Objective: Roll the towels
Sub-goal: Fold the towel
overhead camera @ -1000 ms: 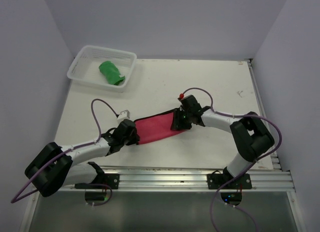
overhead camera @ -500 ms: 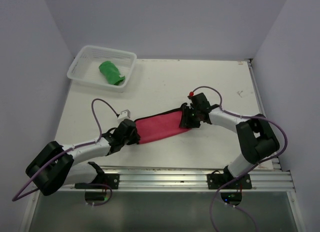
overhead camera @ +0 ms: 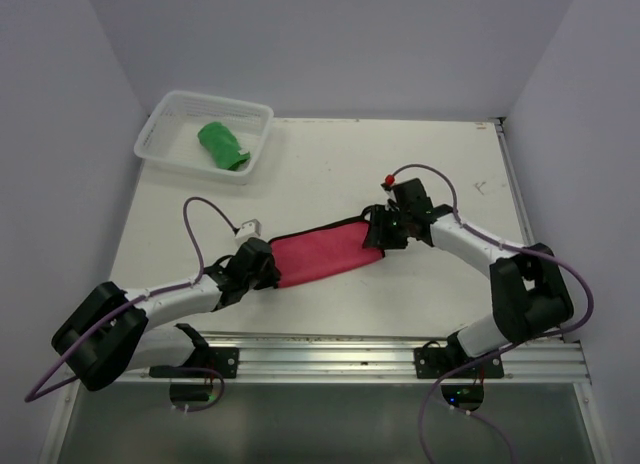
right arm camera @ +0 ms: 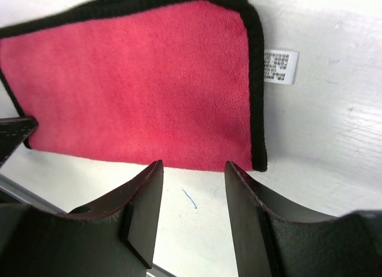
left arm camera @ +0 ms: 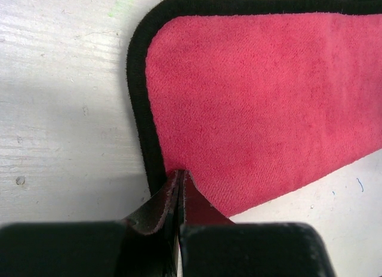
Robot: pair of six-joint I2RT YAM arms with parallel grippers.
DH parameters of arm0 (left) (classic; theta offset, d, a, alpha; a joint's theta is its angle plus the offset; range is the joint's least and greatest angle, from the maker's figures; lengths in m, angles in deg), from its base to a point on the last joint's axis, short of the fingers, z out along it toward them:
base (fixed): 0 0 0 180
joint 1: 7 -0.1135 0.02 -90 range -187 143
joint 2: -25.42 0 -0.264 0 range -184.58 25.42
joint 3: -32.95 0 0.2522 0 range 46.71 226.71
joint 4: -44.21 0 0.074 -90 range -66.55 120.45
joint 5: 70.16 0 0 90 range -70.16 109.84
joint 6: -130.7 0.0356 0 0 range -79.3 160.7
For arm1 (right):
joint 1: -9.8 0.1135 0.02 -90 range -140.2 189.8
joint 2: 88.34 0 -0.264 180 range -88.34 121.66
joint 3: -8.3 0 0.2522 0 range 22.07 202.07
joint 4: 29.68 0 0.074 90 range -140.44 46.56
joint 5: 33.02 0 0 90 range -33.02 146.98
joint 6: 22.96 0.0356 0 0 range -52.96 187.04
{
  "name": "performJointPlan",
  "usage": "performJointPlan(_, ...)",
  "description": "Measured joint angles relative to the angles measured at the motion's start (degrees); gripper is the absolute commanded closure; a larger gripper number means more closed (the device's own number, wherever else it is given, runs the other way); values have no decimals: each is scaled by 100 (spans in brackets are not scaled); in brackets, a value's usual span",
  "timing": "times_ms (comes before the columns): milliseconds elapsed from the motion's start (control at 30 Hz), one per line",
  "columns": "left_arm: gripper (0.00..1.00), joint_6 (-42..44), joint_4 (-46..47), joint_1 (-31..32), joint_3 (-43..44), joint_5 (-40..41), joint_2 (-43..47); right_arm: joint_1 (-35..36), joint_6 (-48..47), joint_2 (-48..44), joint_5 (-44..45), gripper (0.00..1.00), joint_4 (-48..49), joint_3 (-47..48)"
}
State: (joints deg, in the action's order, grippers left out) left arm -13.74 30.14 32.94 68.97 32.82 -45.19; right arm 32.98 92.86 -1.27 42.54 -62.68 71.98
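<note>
Red towel (overhead camera: 322, 254) is laid out flat on the table (overhead camera: 440, 164), red side up, its black border (left arm camera: 136, 80) running round all but the folded edge. It sits well apart from the white mesh basket (overhead camera: 152, 124), out on the open tabletop on the side of the basket that faces my bases. The strip lies at a slant, one end nearer the basket than the other.

My left pincer (left arm camera: 179, 180) is down at the end nearer the basket, and it is clamped tight. The jaws are pressed together with the corner of the red towel pinched between them, right where the black border meets the folded edge. The cloth beyond the pinch lies smooth, folded in half but with no roll in it.

Over to my right pincer (right arm camera: 192, 172), at the towel's end farther from the basket. The jaws stand parted, a clear gap between them, and nothing is in that gap but bare table. The fingertips (right arm camera: 149, 175) sit just off the towel's edge, close beside the border but not on the cloth. A small white label (right arm camera: 280, 66) sticks out from the border on that end, lying flat on the table. A thin blue mark (right arm camera: 189, 198) shows on the table between my two fingers.

And the green towel (overhead camera: 222, 146)? It is inside the basket, a compact bundle lying slantwise on the basket floor, well away from both pincers. Whether it is neatly rolled or only bunched, I cannot tell from up here.
</note>
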Motion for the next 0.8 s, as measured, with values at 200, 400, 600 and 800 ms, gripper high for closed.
performJointPlan(200, 100, 33, -35, 0, 52, -17, -33, -20, -61, -155, 398, 51, -229, 380)
performJointPlan(400, 100, 105, -109, 0, 116, -31, -66, -72, -57, 345, 798, 55, -258, 470)
performJointPlan(600, 100, 146, -153, 0, 149, -31, -79, -74, -52, 861, 892, 59, -203, 452)
performJointPlan(800, 100, 157, -162, 0, 153, -31, -81, -15, -92, 876, 1047, 64, -37, 348)
